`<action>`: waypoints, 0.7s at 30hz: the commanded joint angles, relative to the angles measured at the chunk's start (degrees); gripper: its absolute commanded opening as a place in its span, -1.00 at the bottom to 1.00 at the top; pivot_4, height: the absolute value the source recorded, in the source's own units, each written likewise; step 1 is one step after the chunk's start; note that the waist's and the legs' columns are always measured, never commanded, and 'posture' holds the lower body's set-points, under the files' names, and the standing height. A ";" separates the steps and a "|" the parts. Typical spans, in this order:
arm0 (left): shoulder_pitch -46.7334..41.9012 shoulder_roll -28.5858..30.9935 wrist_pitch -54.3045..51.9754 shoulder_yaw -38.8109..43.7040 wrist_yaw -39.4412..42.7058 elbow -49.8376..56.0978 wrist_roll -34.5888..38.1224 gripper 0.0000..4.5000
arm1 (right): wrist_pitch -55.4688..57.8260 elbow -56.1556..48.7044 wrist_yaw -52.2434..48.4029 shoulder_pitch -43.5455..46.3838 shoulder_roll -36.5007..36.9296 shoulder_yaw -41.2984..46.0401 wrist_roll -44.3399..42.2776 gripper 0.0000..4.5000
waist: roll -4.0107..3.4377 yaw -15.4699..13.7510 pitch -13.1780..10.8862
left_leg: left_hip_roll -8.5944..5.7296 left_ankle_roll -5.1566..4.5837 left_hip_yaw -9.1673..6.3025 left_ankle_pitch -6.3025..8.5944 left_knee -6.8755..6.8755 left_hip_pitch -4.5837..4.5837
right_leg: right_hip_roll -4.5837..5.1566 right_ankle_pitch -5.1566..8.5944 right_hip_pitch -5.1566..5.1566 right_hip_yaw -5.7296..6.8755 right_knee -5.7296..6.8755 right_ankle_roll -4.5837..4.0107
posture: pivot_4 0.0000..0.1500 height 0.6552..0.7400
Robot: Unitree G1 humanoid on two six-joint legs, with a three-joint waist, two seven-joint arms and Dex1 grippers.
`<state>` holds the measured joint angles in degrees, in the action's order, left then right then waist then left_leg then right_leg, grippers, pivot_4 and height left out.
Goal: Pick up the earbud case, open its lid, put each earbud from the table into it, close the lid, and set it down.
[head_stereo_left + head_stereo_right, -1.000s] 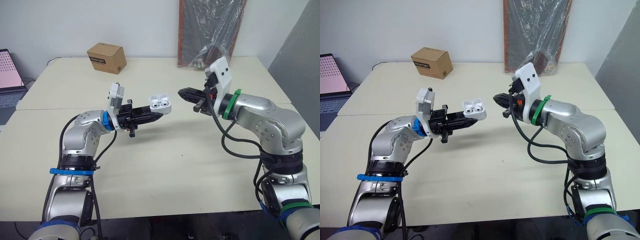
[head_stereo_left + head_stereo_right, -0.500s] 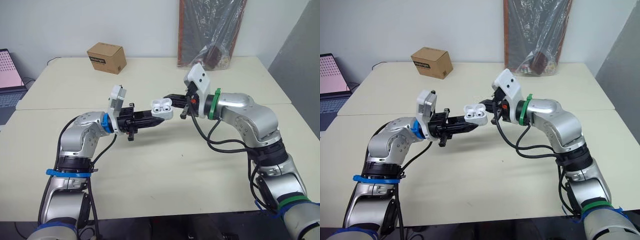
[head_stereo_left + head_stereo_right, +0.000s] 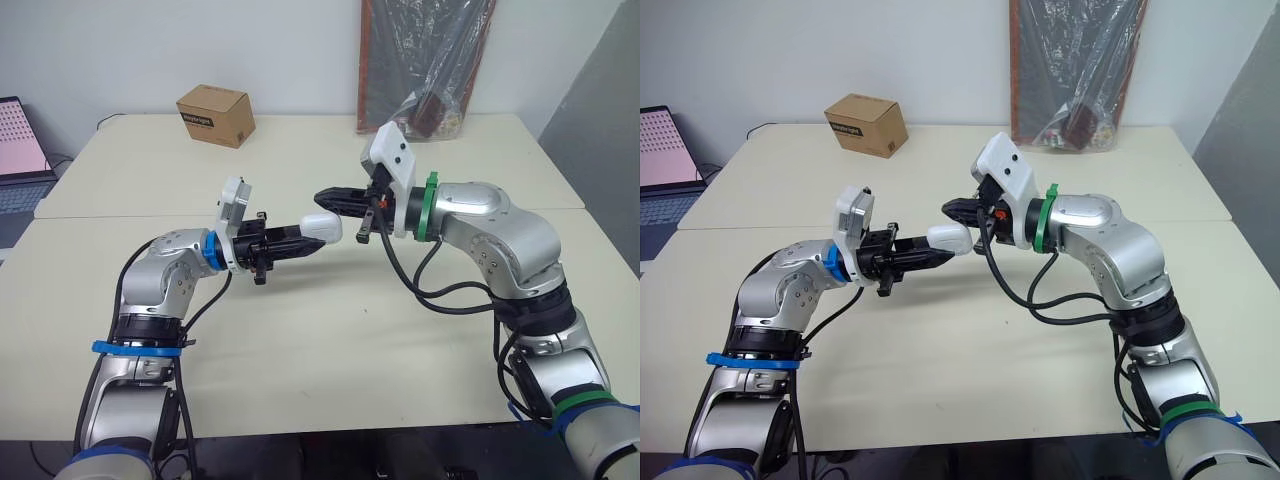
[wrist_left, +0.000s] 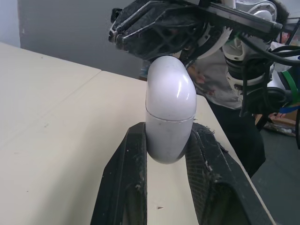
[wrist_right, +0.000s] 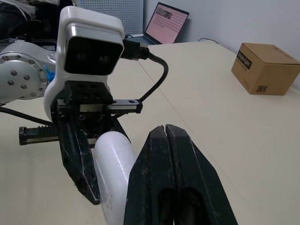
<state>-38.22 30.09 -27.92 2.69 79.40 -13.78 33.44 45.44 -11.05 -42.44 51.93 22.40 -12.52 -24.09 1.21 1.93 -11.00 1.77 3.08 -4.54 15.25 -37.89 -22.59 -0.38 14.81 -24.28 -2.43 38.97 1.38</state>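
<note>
The cream surface [image 3: 330, 330] spreads wide under both my arms. At its far edge a plastic-wrapped board [image 3: 425, 60] leans on the wall. A cardboard box [image 3: 214, 115] sits well off to my far left, and a laptop [image 3: 20, 150] sits at the left edge. None of these has any part in the job.

My left jaws are partly closed around the lower half of the earbud case [image 3: 320, 228], one black finger [image 4: 124, 187] on each side. They hold it in the air above the middle of the surface, clear of it, with the lid end facing up.

My right jaws are pressed fully together and hold nothing. Their fingers [image 5: 171, 178] reach in from the other side, and the tip lies against the rounded lid end of the case, or just beside it. I cannot tell which.

The lid is seated flush on the body, with only a thin seam showing. By my reading the pick-up is done and the lid is shut. Since the case is closed I take it the earbuds are inside, though I cannot check that.

What is left, I judge, is to draw my right arm clear, lower the case to the surface and let go.
</note>
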 commanded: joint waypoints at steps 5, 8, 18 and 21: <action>-2.25 0.08 0.21 1.76 -1.15 0.16 1.08 -0.66 | 0.22 -4.07 -1.16 -1.27 0.59 0.53 -1.05 -0.99 | 0.00 -0.01 0.00 | 0.00 0.00 0.00 0.00 0.00 0.00 | 0.00 0.00 0.00 0.00 0.00 0.00 | 1.00 1.00; -2.27 -0.06 -0.56 2.05 -1.76 0.23 1.42 -0.66 | 0.26 -4.13 -0.42 -1.47 1.05 1.19 -0.54 -0.99 | 0.00 0.00 0.00 | 0.00 0.00 0.01 0.00 0.00 0.00 | 0.00 0.00 0.00 -0.01 0.00 0.00 | 1.00 1.00; -7.43 -1.75 -12.70 -4.98 -18.38 -4.40 -8.13 -0.66 | 4.26 -8.17 -0.62 -9.82 10.05 7.07 -1.94 -0.99 | 0.02 -0.25 0.00 | -0.08 0.00 -0.04 0.00 -0.02 -0.02 | 0.07 0.00 0.10 0.03 -0.07 0.02 | 1.00 1.00; -8.90 -2.26 -17.03 -6.31 -18.50 -6.37 -8.27 -0.66 | 4.82 -9.22 -0.18 -13.11 10.61 7.42 -2.36 -0.99 | 0.01 0.08 0.00 | -0.08 -0.01 -0.02 0.00 -0.02 -0.05 | 0.06 0.01 0.03 0.01 -0.02 0.02 | 1.00 1.00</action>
<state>-45.39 27.70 -43.21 -3.71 60.87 -20.71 24.98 50.23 -17.61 -42.55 38.27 32.55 -6.25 -25.70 1.22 2.00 -11.00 1.70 3.08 -4.55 15.25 -37.91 -22.63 -0.33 14.82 -24.27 -2.44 38.97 1.40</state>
